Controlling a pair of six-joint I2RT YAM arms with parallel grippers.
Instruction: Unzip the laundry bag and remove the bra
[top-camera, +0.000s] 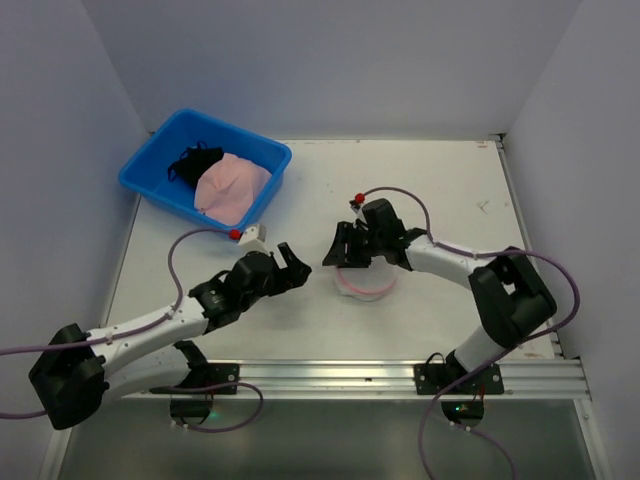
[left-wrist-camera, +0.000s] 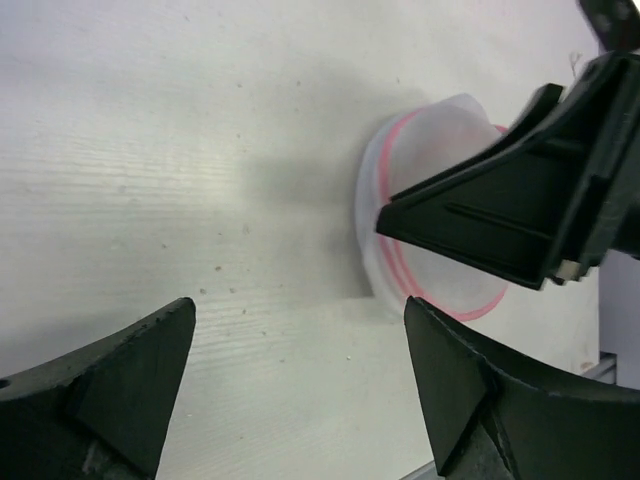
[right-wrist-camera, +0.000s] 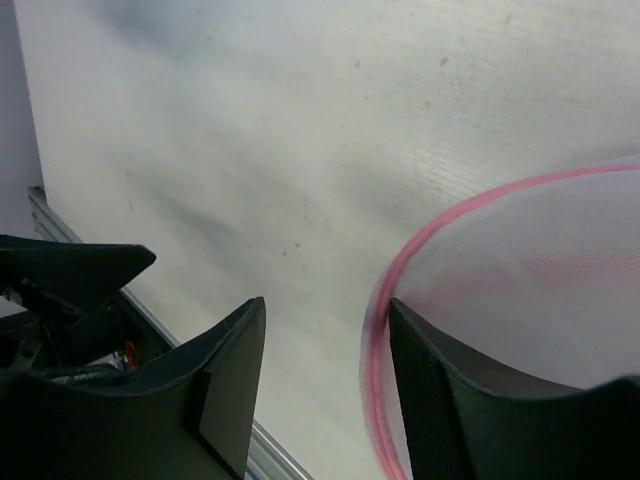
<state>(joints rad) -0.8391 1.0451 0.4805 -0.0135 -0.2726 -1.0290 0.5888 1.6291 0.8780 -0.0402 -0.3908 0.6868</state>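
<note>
The little mesh laundry bag (top-camera: 365, 285) sits mid-table. The right gripper (top-camera: 338, 258) is low over its pink rim, fingers spread and holding nothing, and the left gripper (top-camera: 298, 265) is just beside it, wide open too. The pink bra (top-camera: 232, 188) seems to lie in the blue tub (top-camera: 150, 147) (I can't tell if the zip is open), so I think only lifting away is left, and there is bare table (top-camera: 450, 190) all round.

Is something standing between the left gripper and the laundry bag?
The right gripper is. Its fingers are between the left gripper and the laundry bag; the right gripper straddles the bag's pink rim.
</note>
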